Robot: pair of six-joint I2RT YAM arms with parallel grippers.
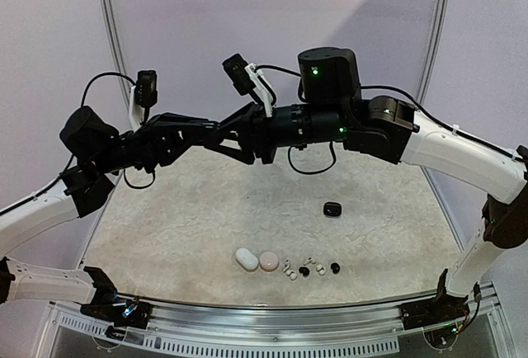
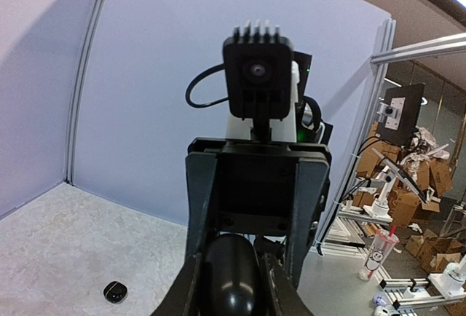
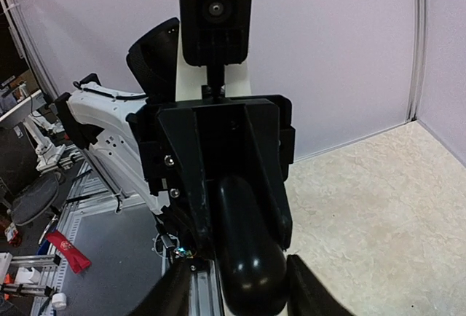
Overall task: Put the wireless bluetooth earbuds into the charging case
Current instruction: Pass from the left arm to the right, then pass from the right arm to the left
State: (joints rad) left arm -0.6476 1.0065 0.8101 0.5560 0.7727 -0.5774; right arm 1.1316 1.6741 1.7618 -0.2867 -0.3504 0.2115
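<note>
Table (image 1: 165,209): mottled off-white top, kinda stone-look, with a curved near edge.
Left gripper (image 2: 231,303): was up in the air over the table, matte black fingers clamped tight on one end of the black case.
Right gripper (image 3: 240,294): sat nose to nose with the left one, jaws partway apart and straddling the other end. There was a gap on one side, so it wasn't pinching.
Black case (image 3: 247,243): glossy, smooth, egg-rounded, hung between the two grippers well above the table.
White case (image 1: 246,259): smooth oval pebble near the middle of the near edge.
Pink case (image 1: 269,261): rounder pebble just beside the white one.
Small black case (image 1: 332,208): shiny and squat, sat alone mid-table, right of centre.
Earbuds (image 1: 304,270): tiny beans, some white, some glossy black. They lay loose in a row along the near edge, just right of the pink case.
</note>
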